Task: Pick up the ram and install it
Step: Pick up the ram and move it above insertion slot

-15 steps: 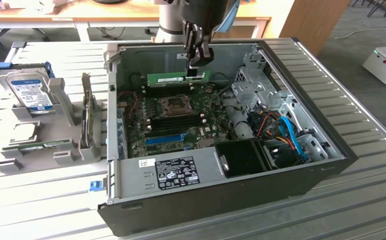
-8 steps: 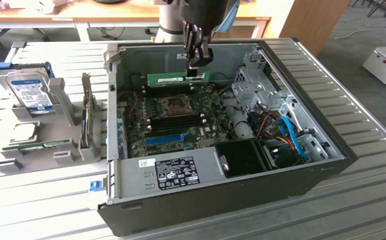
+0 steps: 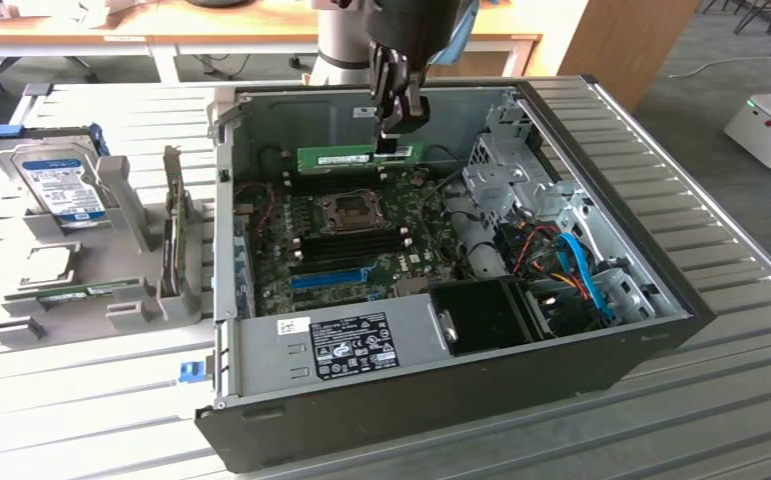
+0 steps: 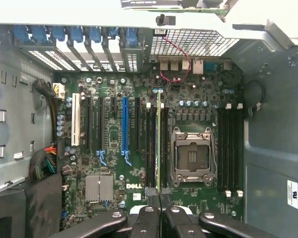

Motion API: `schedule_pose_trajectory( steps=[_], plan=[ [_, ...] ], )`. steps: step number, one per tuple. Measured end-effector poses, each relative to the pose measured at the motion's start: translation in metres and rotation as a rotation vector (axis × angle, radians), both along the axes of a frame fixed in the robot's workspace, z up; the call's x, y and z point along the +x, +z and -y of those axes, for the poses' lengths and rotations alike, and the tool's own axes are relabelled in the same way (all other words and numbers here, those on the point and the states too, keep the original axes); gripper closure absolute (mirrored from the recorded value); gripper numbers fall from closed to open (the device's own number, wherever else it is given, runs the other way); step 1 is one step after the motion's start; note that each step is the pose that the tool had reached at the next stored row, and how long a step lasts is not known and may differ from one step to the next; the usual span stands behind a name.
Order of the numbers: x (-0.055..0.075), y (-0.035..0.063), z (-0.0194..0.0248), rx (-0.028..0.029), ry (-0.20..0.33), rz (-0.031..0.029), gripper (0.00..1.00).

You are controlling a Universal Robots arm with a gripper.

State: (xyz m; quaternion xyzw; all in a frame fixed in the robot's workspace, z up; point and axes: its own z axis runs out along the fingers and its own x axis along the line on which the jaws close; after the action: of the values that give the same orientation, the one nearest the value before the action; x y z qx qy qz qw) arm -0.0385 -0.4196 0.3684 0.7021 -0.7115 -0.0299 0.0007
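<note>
- The hand pinched the ram, a long, thin green stick with a white label.
- The ram hung inside the open computer case, over the green board.

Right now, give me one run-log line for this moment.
phase: install | gripper: shut on the ram | position: over memory slots beside CPU socket | seated: not yet

ram in pincer, over motherboard, inside case
</note>
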Motion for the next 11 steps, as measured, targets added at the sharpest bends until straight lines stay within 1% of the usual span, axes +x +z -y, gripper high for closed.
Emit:
schedule_pose_trajectory(
  steps=[3, 7, 11],
  plan=[
    [0.0, -0.0001, 0.0, 0.0, 0.0, 0.0, 0.88],
    [0.0, -0.0037, 0.0, 0.0001, 0.0, 0.0, 0.88],
    [0.0, -0.0053, 0.0, 0.0, 0.0, 0.0, 0.88]
  ],
)
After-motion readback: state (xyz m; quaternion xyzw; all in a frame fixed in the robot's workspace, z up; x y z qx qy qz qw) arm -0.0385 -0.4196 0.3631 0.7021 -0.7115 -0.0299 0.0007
